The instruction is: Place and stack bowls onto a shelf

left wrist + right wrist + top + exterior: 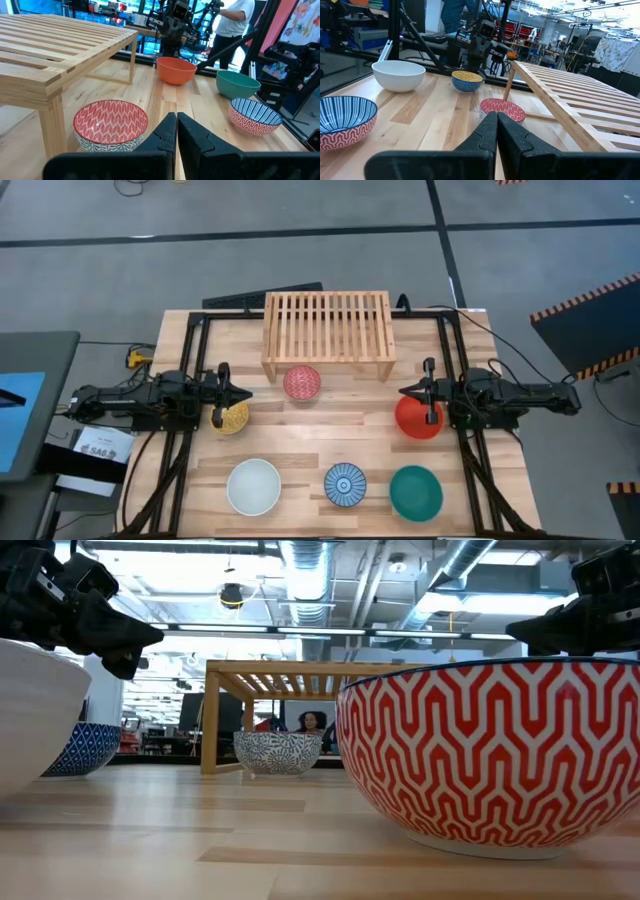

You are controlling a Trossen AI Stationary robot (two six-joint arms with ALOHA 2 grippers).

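Striped bowl (490, 745): nearest the low camera we saw the blue-and-white bowl, on the desk (330, 430) front between the white bowl (253, 486) and teal bowl (416, 492).
Shelf (327, 328): it stood bare at the desk's back; we judged no bowl was placed yet.
Patterned red bowl (302, 382): just before the shelf.
Left claw (238, 393): fingers were pressed shut, holding nothing, over the yellow bowl (231, 418).
Right claw (407, 391): nearly closed and empty, above the red bowl (417, 418); we guessed both arms waited at rest.
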